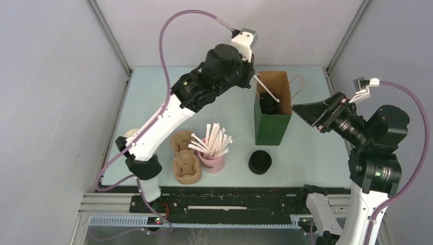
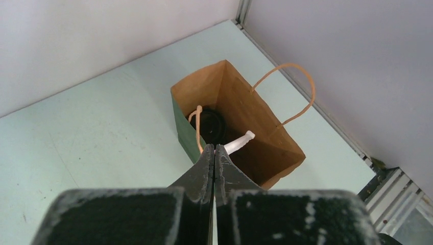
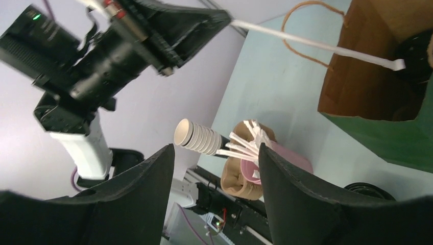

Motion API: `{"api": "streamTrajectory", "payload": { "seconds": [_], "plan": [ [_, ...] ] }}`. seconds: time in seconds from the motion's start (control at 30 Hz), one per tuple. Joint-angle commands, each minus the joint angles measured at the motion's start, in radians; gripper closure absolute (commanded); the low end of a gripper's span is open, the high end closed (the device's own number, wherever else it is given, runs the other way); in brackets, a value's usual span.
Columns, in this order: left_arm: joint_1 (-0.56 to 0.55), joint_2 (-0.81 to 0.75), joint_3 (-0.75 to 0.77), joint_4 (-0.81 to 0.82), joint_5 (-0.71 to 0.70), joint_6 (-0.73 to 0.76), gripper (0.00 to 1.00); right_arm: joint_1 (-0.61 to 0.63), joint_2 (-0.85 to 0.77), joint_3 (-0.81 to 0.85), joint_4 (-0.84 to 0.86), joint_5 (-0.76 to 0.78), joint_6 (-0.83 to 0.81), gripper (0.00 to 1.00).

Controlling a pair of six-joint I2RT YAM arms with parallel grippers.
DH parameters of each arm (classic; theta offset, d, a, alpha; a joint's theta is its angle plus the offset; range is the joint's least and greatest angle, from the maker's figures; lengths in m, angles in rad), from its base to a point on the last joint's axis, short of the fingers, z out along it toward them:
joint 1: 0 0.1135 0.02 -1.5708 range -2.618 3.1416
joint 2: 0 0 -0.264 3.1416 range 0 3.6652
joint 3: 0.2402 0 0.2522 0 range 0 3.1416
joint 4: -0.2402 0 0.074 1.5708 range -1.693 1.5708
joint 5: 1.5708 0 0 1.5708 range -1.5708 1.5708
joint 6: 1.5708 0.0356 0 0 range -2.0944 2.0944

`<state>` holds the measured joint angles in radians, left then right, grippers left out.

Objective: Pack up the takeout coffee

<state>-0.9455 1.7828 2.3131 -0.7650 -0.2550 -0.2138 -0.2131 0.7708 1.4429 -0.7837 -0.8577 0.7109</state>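
PACKED AND WAITING: The takeout coffee [image 2: 212, 126], a small black paper cup under a round black plastic lid, sits upright at the bottom of a green paper bag [image 1: 273, 127] that stands open-mouthed on the counter [image 1: 153, 97]. Above the opening, the left fingers [image 2: 215, 155] are pressed fully together on a white wrapped straw [image 2: 239, 143], whose free end angles down into the bag, just above the lid. The right fingers [image 1: 309, 113] hover beside the bag's right wall, spread wide and holding nothing. Near the front of the counter, a pink straw holder [image 1: 214, 162] bristles with more straws, and a squat black stack of lids [image 1: 260, 162] stands close in front of the bag.

The cup is probably light if empty, but noticeably heavier and apt to spill if filled; the views do not show which. Its thin paper wall would likely buckle under a hard squeeze, and the smooth lid looks slippery and only pressed on. The safer hold is therefore around the wall just below the lid's rim, with the cup kept upright, rather than by the lid. Deep in the bag, only the lid is open to reach from above. Lifting the bag by its looped handle [image 2: 293, 92] looks like the gentler way to move the drink.
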Motion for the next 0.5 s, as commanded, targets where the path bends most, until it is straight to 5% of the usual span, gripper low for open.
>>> {"api": "streamTrajectory", "payload": {
  "seconds": [0.0, 0.3, 0.37, 0.47],
  "plan": [
    [-0.018, 0.045, 0.062, 0.041, 0.006, -0.012, 1.0, 0.047, -0.011, 0.032, -0.012, 0.003, -0.031, 0.3],
    [-0.084, 0.125, 0.062, 0.065, 0.018, 0.199, 1.0, 0.122, -0.051, -0.002, 0.006, -0.007, -0.017, 0.3],
    [-0.085, 0.145, 0.085, 0.057, -0.003, 0.209, 0.91, 0.128, -0.062, -0.015, 0.017, -0.012, 0.002, 0.3],
    [-0.085, 0.157, 0.137, 0.05, -0.038, 0.206, 0.55, 0.129, -0.081, -0.019, 0.015, -0.015, 0.005, 0.29]
  ]
}}
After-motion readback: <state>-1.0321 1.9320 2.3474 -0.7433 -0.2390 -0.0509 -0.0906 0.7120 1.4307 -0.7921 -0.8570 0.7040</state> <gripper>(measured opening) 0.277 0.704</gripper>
